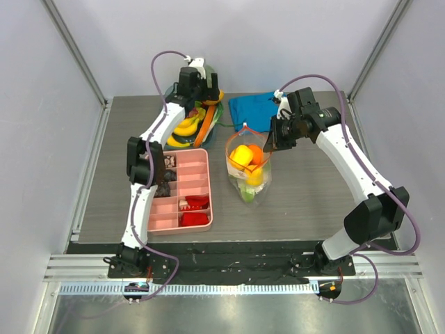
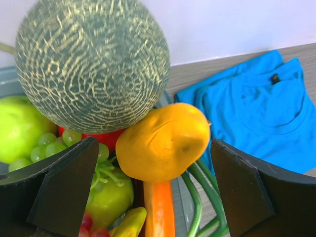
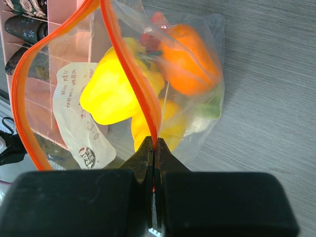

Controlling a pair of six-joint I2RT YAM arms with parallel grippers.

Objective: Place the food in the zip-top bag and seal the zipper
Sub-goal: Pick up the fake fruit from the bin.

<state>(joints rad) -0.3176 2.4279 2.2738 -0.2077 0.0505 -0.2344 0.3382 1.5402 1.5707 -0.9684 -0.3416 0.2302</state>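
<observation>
The right gripper [image 3: 154,155] has its fingers clamped together on the zipper [image 3: 136,74], at the near end of the mouth of the zip-top bag [image 3: 79,118]. Ahead of the fingertips the orange-red strip splits into two sides. One runs straight on and the other bows out to the left, so the mouth gapes ahead and left of the fingers. To the right of the fingers bare grey table [image 1: 313,202] runs out to its metal edge rail. On the left, the pink tray [image 1: 182,191] lies close beside the bag. The left gripper [image 2: 154,148] has its fingers spread wide and holds nothing. An orange-yellow fruit [image 2: 163,143] sits framed between them with little room either side, though contact cannot be judged. A netted melon [image 2: 91,59] rises just beyond the left finger, and the blue cloth [image 2: 256,108] lies flat past the right finger. The wall stands close behind the pile. The table is a grey wood-grain board boxed in by pale panels. There is one bag, one tray and one cloth. The food in the bag counts as two yellow pieces [image 3: 116,89], one orange piece [image 3: 190,59] and some green at the bottom. By the left fingers there is one melon, two green apples [image 2: 19,128], one bunch of grapes [image 2: 44,148] and one carrot [image 2: 159,207].
</observation>
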